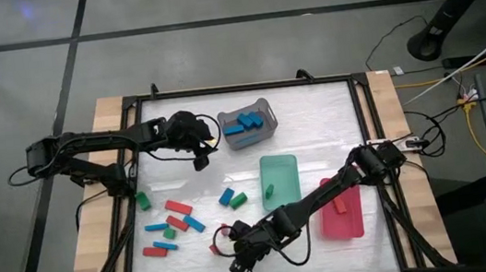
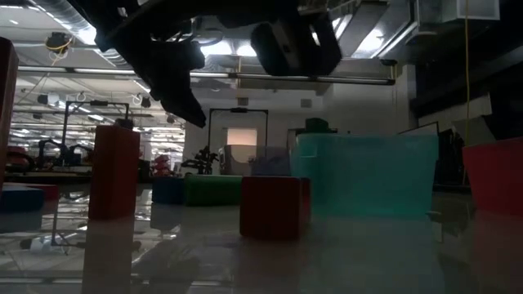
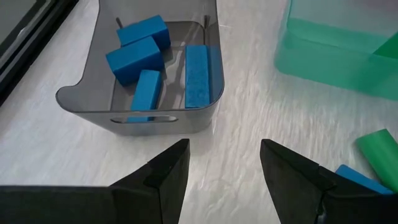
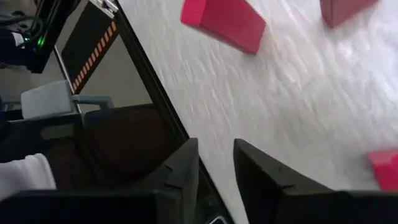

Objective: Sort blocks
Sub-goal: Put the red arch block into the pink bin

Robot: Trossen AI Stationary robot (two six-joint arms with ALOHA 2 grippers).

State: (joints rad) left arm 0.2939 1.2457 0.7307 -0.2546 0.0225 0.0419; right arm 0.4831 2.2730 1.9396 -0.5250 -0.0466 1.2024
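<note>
Sorting midway: left pincer, half open and empty, hovers beside the grey basket of blue blocks, while right pincer, narrowly parted and empty, must next descend onto a nearby red block on the table.

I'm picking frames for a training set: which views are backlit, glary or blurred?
Low view: backlit by ceiling lights, so the arm overhead is a silhouette, and the red cube mirrors in the glossy table. Right wrist view: red blocks and tabletop look smeared. Left wrist view: crisp on the grey basket. High view: evenly lit, no harsh shadows.
</note>
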